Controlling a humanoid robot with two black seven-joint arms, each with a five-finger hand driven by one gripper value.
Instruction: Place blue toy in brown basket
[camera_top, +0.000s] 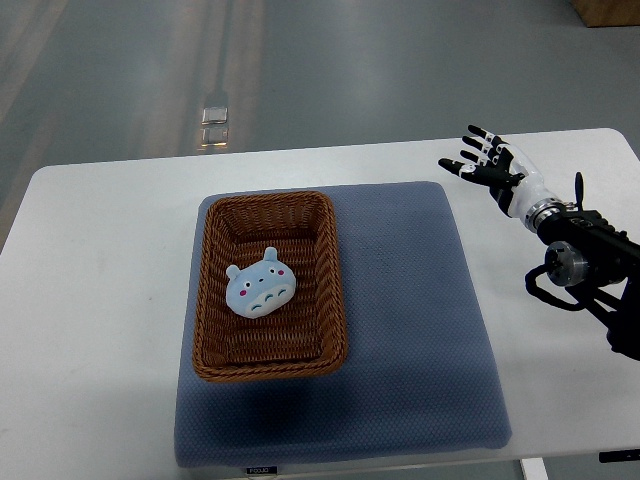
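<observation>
The right hand (485, 160) hung with fingers spread and empty, apparently because the job looked done. Well to its left, the blue toy (260, 287) lay inside the brown basket (333, 280).

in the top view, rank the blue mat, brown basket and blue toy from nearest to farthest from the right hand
From the right hand:
1. Blue mat, its right edge lies closest, to the hand's left.
2. Brown basket, on the mat's left half.
3. Blue toy, inside the basket.

Right hand (487, 160), fingers apparently spread
</observation>
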